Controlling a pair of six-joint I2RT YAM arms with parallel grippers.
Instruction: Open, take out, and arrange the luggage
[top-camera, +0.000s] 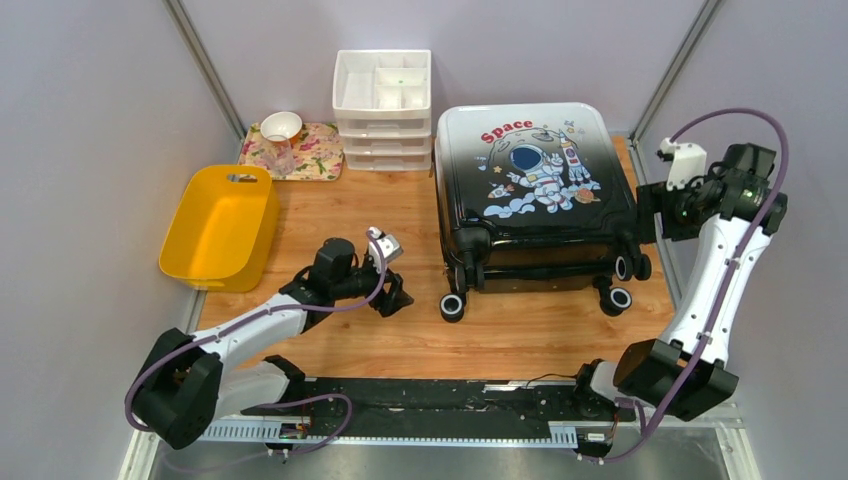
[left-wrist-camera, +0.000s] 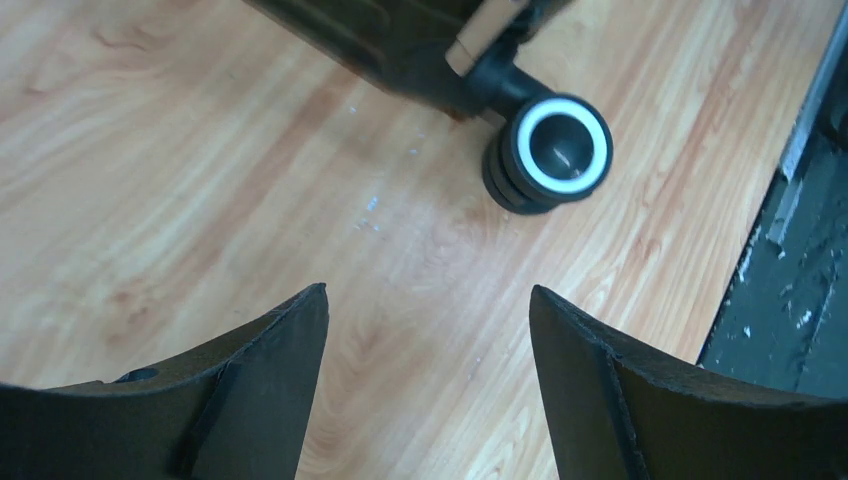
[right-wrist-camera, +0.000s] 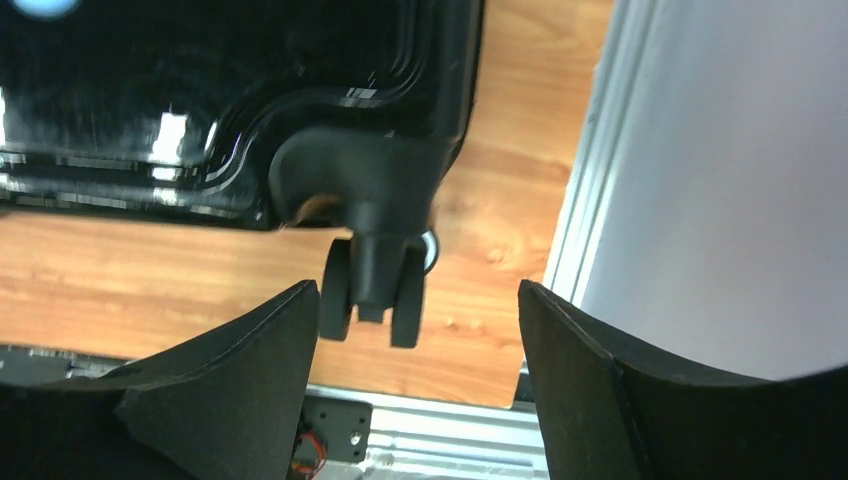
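White-to-black astronaut-print luggage (top-camera: 535, 170), yellow bin (top-camera: 218, 228)

A light wooden bench (top-camera: 400, 215) carries a yellow plastic bin (top-camera: 215, 235) at its left edge, its handle cut-out toward the back wall. Behind the bin, in the back-left corner, lies a floral tray (top-camera: 315, 155) bearing an upright white bowl (top-camera: 281, 125) and, just in front of the bowl, what looks like a small clear glass (top-camera: 281, 157). Just right of the tray, against the pale wall, stands a white drawer organizer (top-camera: 385, 145) with stacked drawers under an open top tray split into compartments, and a black strip (top-camera: 430, 400) runs along the near edge.
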